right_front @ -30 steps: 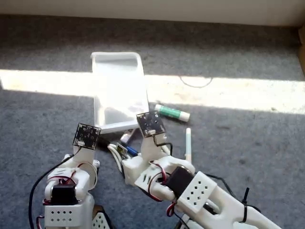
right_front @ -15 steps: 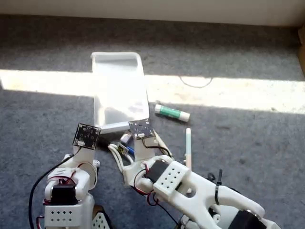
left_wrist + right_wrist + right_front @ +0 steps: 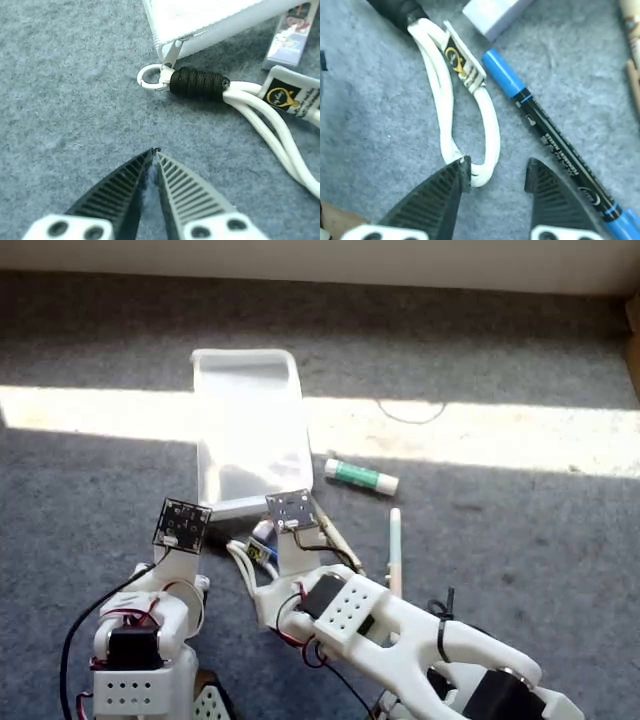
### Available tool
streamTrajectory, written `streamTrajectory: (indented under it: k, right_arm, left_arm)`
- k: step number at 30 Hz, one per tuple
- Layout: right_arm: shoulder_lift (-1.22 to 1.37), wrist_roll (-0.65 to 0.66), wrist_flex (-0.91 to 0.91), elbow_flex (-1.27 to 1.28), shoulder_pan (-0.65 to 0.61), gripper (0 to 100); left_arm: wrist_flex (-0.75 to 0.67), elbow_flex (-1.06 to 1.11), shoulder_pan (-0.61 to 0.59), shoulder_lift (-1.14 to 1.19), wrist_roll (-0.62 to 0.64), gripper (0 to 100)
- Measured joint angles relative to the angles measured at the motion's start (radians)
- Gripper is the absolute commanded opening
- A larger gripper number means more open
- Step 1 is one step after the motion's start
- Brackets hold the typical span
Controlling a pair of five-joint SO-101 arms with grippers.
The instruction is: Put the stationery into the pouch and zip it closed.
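- a white, translucent pouch (image 3: 250, 425) lies flat on the carpet ahead of both arms, short end toward them. a metal zip pull (image 3: 172, 50) at its corner carries a white ring (image 3: 149, 77), a black-bound knot (image 3: 200, 82) and a looped white cord (image 3: 487, 125) with a printed tag (image 3: 462, 62).
- stationery lies outside the pouch: a blue pen (image 3: 545, 135) sits just beside the cord loop, while a green glue stick (image 3: 360, 477) and a white pen (image 3: 395, 540) lie to the pouch's right in the high view.
- the left gripper (image 3: 154, 152) hovers near the ring, jaws pressed together on nothing. the right gripper (image 3: 497, 167) has its jaws apart, one tip at the end of the cord loop and the other beside the blue pen.
- over the past second the right arm has swung toward the left arm. the left arm, pouch and glue stick have not moved.
- grey carpet (image 3: 520, 540) covers the surface, crossed by a band of sunlight. a pale wall base (image 3: 320, 260) runs along the far edge.
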Motion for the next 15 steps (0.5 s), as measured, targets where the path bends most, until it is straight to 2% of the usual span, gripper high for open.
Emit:
streamTrajectory:
  k: [9, 15]
  right_arm:
    - [0.002, 0.000, -0.006, 0.000, 0.000, 16.5]
    - [0.003, 0.000, -0.018, 0.002, 0.002, 2.7]
  left_arm:
    - [0.000, 0.000, 0.000, 0.000, 0.000, 2]
    - [0.000, 0.000, 0.000, 0.000, 0.000, 2]
